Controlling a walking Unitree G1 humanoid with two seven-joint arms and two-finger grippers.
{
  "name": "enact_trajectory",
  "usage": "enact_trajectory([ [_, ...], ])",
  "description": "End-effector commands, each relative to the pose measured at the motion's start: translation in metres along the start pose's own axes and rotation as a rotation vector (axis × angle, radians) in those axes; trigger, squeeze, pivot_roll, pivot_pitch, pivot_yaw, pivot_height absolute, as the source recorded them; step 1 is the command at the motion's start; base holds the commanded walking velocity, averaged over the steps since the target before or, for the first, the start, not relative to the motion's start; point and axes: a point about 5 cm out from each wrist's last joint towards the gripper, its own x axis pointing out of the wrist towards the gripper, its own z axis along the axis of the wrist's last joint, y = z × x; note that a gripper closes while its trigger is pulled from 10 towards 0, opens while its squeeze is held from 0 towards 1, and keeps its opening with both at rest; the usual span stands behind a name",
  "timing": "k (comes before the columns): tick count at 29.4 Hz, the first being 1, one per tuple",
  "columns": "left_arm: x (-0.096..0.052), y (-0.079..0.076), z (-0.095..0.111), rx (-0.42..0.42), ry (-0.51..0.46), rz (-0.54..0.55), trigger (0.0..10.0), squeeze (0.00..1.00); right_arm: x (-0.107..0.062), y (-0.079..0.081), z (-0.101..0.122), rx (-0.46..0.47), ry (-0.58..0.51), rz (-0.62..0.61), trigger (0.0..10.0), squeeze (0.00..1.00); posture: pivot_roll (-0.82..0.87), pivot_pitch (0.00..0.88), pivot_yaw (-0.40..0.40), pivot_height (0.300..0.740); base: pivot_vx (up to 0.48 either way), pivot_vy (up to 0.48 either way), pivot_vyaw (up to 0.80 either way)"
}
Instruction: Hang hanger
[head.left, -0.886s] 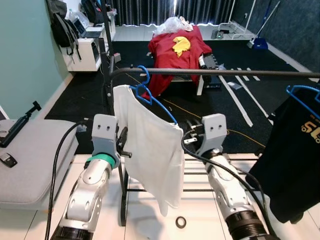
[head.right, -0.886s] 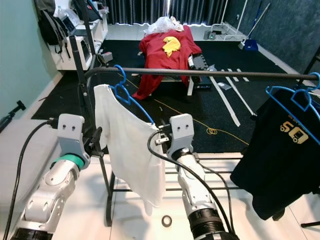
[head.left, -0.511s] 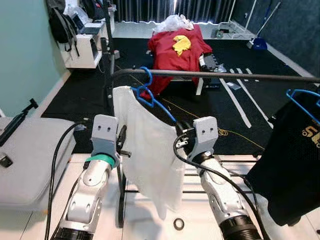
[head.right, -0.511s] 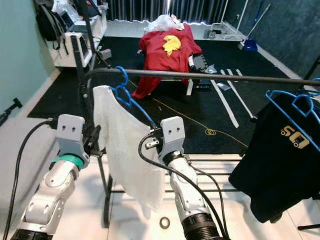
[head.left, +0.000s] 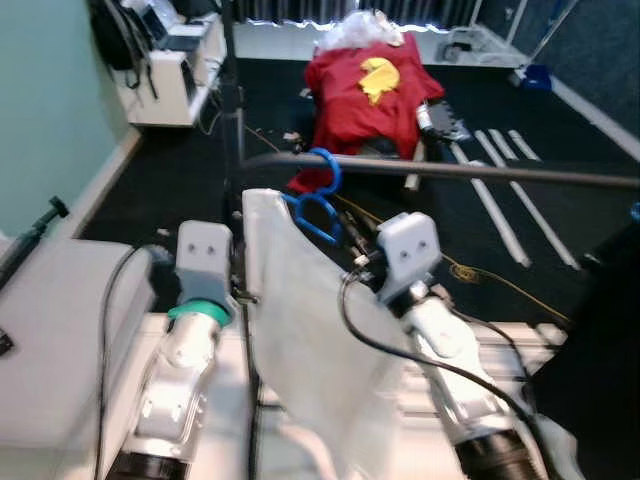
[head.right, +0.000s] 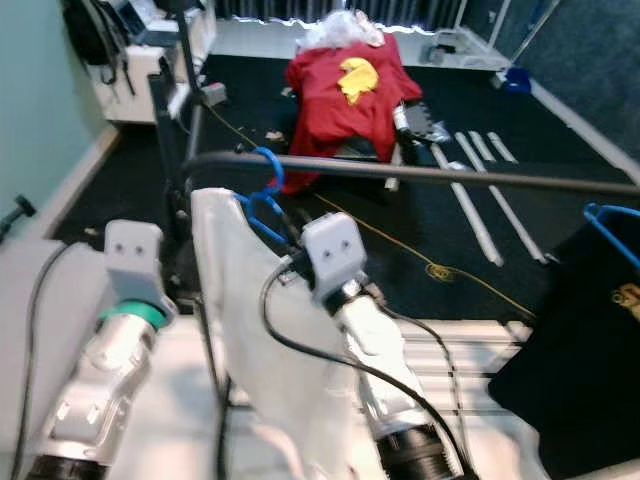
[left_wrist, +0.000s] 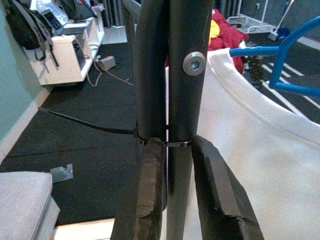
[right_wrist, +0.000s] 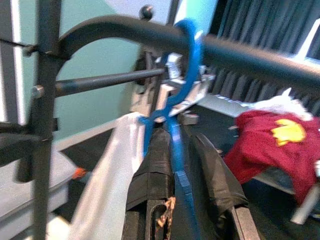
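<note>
Left eye view. Black clothes rail (head.left: 480, 172) crossing the scene, blurred. Blue hanger (head.left: 318, 195) hooked over the rail near its left bend, carrying a white shirt (head.left: 310, 340) that drapes below the rail. Left gripper (head.left: 238, 285) just left of the shirt, at the rail's upright post. Right gripper (head.left: 352, 262) below the rail, fingers parted around the hanger, partly hidden by its own grey camera block. Beyond the rail: red garment (head.left: 372, 85) with a yellow cloth on it on a bench, white tape strips (head.left: 510, 200) on black floor, white shelf unit (head.left: 180, 75) far left of the rail. Grey cushion (head.left: 50, 330) left of the rail's post.

Right eye view. Same layout; second blue hanger (head.right: 612, 225) with a black shirt (head.right: 590, 370) at the rail's right end, well apart from the white shirt.

Left wrist view. Rail's upright post (left_wrist: 185, 75) with a hex bolt, standing between the two black fingers (left_wrist: 215, 195); fingers parted to either side of the post, whether gripping it cannot be told. White shirt and blue hanger bar just beside the post.

Right wrist view. Blue hanger's hook over the rail, its neck running down between the black fingers (right_wrist: 155, 170); fingers parted around the hanger. White shirt hanging beside the fingers; red garment beyond the rail.
</note>
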Motion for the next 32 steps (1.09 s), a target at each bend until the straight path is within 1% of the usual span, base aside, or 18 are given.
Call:
enact_trajectory([
  [1,-0.003,0.001,-0.009,0.0,0.037,0.001,10.0,0.0,-0.008,0.005,-0.006,0.036,0.032,0.014,10.0,0.0,-0.1,0.101,0.046,0.74,0.0,0.0,0.0],
  [4,-0.005,0.003,-0.009,0.002,0.04,0.011,10.0,0.0,-0.014,0.008,-0.008,0.079,0.05,0.019,10.0,0.0,-0.1,0.102,0.046,0.74,0.0,0.0,0.0],
  [15,-0.007,0.005,-0.009,0.014,0.035,0.025,10.0,0.0,-0.02,0.01,-0.013,0.095,0.077,0.015,10.0,0.0,-0.11,0.101,0.05,0.74,0.0,0.0,0.0],
  [17,-0.008,0.006,-0.009,0.022,0.038,0.02,10.0,0.0,-0.021,0.01,-0.013,0.093,0.078,0.014,10.0,0.0,-0.11,0.101,0.053,0.74,0.0,0.0,0.0],
  [18,-0.013,0.008,-0.01,0.036,0.045,0.011,10.0,0.0,-0.021,0.01,-0.013,0.093,0.079,0.013,10.0,0.0,-0.11,0.101,0.055,0.74,0.0,0.0,0.0],
  [19,-0.013,0.008,-0.01,0.036,0.045,0.011,10.0,0.0,-0.021,0.01,-0.013,0.093,0.079,0.013,10.0,0.0,-0.11,0.101,0.055,0.74,0.0,0.0,0.0],
  [20,-0.019,0.012,-0.012,0.061,0.052,0.0,10.0,0.0,-0.022,0.01,-0.012,0.092,0.081,0.011,10.0,0.0,-0.11,0.103,0.057,0.74,0.0,0.0,0.0],
  [21,-0.019,0.012,-0.012,0.061,0.052,0.0,10.0,0.0,-0.022,0.01,-0.012,0.092,0.081,0.011,10.0,0.0,-0.11,0.103,0.057,0.74,0.0,0.0,0.0],
  [22,-0.027,0.017,-0.015,0.095,0.063,-0.004,10.0,0.0,-0.023,0.009,-0.012,0.09,0.084,0.005,10.0,0.0,-0.11,0.103,0.06,0.74,0.0,0.0,0.0],
  [23,-0.043,0.025,-0.024,0.147,0.09,0.01,10.0,0.0,-0.026,0.005,-0.012,0.09,0.092,-0.01,10.0,0.0,-0.12,0.106,0.06,0.74,0.0,0.0,0.0],
  [24,-0.043,0.025,-0.024,0.147,0.09,0.01,10.0,0.0,-0.026,0.005,-0.012,0.09,0.092,-0.01,10.0,0.0,-0.12,0.106,0.06,0.74,0.0,0.0,0.0],
  [26,-0.075,0.038,-0.043,0.23,0.149,0.063,10.0,0.0,-0.034,-0.002,-0.017,0.108,0.12,-0.045,10.0,0.0,-0.11,0.107,0.059,0.74,0.0,0.0,0.0],
  [27,-0.088,0.043,-0.052,0.241,0.189,0.1,10.0,0.0,-0.038,-0.006,-0.022,0.132,0.138,-0.067,10.0,0.0,-0.11,0.109,0.055,0.74,0.0,0.0,0.0],
  [28,-0.088,0.043,-0.052,0.241,0.189,0.1,10.0,0.0,-0.038,-0.006,-0.022,0.132,0.138,-0.067,10.0,0.0,-0.11,0.109,0.055,0.74,0.0,0.0,0.0],
  [29,-0.1,0.047,-0.062,0.243,0.235,0.14,10.0,0.0,-0.04,-0.009,-0.026,0.153,0.153,-0.076,10.0,0.0,-0.11,0.111,0.05,0.74,0.0,0.0,0.0],
  [30,-0.108,0.049,-0.069,0.239,0.269,0.164,10.0,0.0,-0.041,-0.01,-0.029,0.174,0.161,-0.071,10.0,0.0,-0.1,0.113,0.045,0.74,0.0,0.0,0.0],
  [31,-0.112,0.048,-0.075,0.225,0.296,0.185,10.0,0.0,-0.038,-0.008,-0.03,0.201,0.161,-0.042,10.0,0.0,-0.09,0.114,0.038,0.74,0.0,0.0,0.0],
  [32,-0.112,0.048,-0.075,0.225,0.296,0.185,10.0,0.0,-0.038,-0.008,-0.03,0.201,0.161,-0.042,10.0,0.0,-0.09,0.114,0.038,0.74,0.0,0.0,0.0],
])
